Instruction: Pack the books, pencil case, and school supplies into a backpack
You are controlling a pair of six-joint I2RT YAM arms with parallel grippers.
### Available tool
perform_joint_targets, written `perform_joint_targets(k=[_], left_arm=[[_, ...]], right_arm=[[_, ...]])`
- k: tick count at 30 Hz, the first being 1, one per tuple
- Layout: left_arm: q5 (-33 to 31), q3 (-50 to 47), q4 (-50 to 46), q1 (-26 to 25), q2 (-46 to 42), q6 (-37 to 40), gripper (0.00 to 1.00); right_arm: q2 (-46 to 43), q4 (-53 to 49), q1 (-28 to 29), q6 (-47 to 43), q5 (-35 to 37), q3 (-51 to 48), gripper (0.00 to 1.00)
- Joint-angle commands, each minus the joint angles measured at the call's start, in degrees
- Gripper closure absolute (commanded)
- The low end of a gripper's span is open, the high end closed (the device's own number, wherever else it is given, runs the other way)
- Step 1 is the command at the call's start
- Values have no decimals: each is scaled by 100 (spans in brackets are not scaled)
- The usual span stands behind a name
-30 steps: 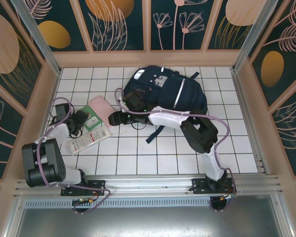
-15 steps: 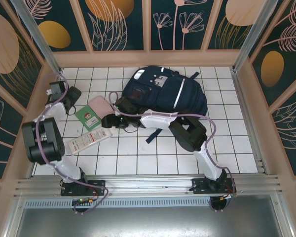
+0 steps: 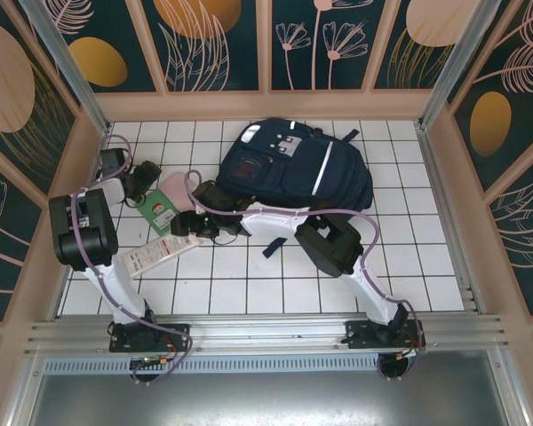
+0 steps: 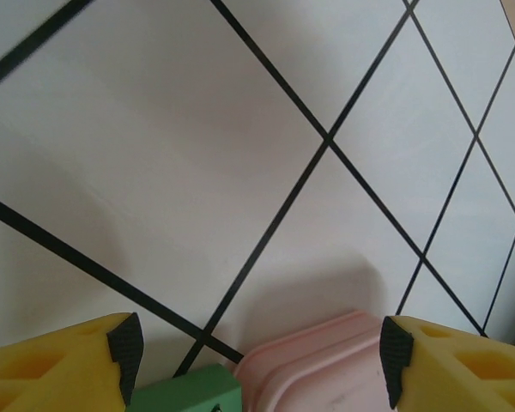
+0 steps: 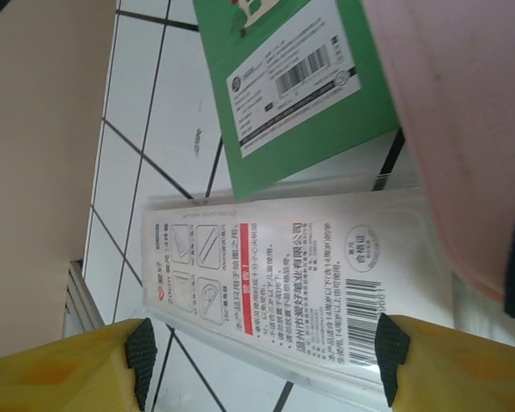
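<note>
Right wrist view: we see the packet directly under our right gripper, which is spread wide and empty. The packet's long axis runs finger to finger, and the backpack sits just behind that gripper.

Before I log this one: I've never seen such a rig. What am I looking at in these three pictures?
Two robot arms are bolted at the near edge of a tiled table. One picture looks down from above; the other two come from a camera on each wrist. On the table lie a navy backpack, a green book, a pink case and a white packet. The left pincer hangs open over the case's edge; the right pincer is open above the packet. Neither holds anything.
</note>
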Motion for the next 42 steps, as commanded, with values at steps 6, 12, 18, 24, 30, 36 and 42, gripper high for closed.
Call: perform_joint_targets(k=[6,12,18,24,30,36,42], left_arm=[[387,-833,52,34,-424,-324,25],[47,-1471,-153,34,-1000,-556,24],[-846,-1662,-449,33,-1609,-606,23],[-1886,-1766,-480,34,-2345,-704,22],[-1072,-1199,-344,30,-1378,-705,24],[-1090,-1293,-260,39,-1332,-645,24],[-816,-1267,-288,35,-1158,-583,24]], right_arm=[[-70,-300,-46,-88,361,85,29],[-52,-362,-50,-25,342,82,29],[-415,-294,-149,-172,501,-410,29],[-281,-393,-227,-161,264,-336,29],[-123,-380,-231,277,-30,-96,29],[-253,-494,-98,330,83,-130,29],[-168,-595,10,468,77,-47,29]])
